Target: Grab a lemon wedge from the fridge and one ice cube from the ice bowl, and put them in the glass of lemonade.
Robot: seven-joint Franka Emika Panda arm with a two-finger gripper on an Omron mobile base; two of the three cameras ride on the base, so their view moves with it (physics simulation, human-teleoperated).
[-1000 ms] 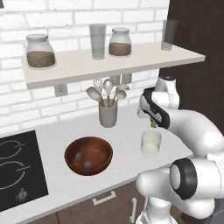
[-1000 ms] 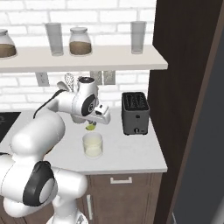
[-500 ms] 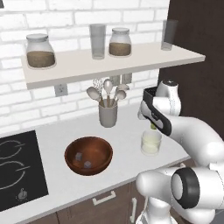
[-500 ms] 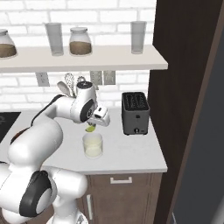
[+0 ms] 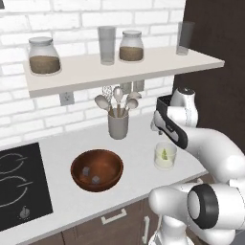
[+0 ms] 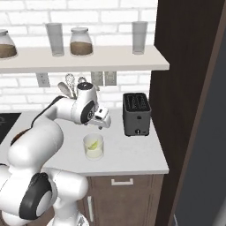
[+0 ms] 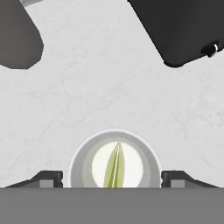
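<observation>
The gripper [image 7: 112,178] has just let go: in the hand view its two dark finger tips stand wide apart, one on either side of the glass of lemonade [image 7: 115,162], with nothing between them, and the lemon wedge [image 7: 114,169] lies in the pale liquid directly below as a slim yellow-green sliver. A second ago the jaws were shut on that wedge just above the rim, so the drop has only now happened, and I judge the first half of the task done. In the left base view the glass of lemonade [image 5: 165,156] stands near the front edge of the counter [image 5: 62,143], towards its right end, with the wedge [image 5: 164,154] inside and the gripper [image 5: 156,128] poised just above it; the right base view shows the same glass [image 6: 93,147] below the open hand [image 6: 102,124]. What remains is the ice: the ice bowl [image 5: 97,170] sits on the counter to the left of the glass, near the front edge beside the cooktop [image 5: 19,184], and two grey cubes lie in it, one ice cube [image 5: 95,180] nearer and the other just behind it. Compared with the earlier frames the arm has settled slightly lower and closer to the glass; the bowl, the utensil cup [image 5: 117,125] by the back wall and the toaster [image 6: 136,114] beyond the glass have not moved.
</observation>
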